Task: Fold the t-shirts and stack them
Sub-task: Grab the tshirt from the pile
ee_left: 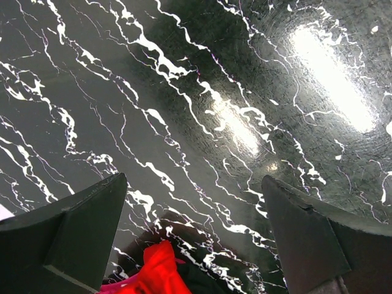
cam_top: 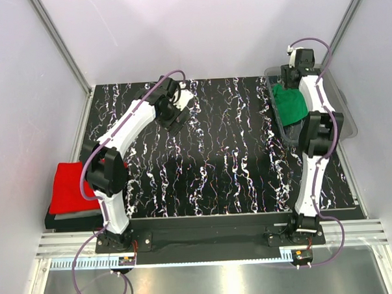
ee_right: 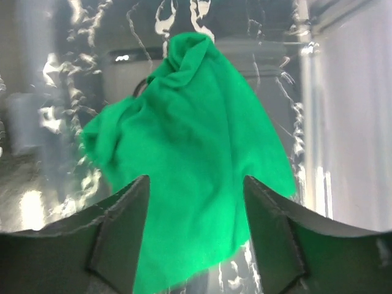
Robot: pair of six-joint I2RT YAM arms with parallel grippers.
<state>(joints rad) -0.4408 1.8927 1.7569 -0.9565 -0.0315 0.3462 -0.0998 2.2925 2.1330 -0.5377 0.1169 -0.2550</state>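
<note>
Shows the bright green t-shirt (ee_right: 190, 141) crumpled in loose, soft creases inside the clear bin (cam_top: 348, 124) at the far right. Has the right gripper (ee_right: 196, 184) just above it, fingers spread. Has the left gripper (ee_left: 193, 180) wide apart, empty, over the marbled table (cam_top: 235, 158). Shows the folded red t-shirt (cam_top: 69, 186) at the left edge, atop a darker folded cloth (cam_top: 72, 219).

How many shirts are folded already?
The red shirt lies folded on a black shirt at the table's left edge; those look done. The right end effector hangs open over the crumpled green shirt in the clear bin, not gripping it yet. That one is left to fold and stack. The left end effector is open and empty.
</note>
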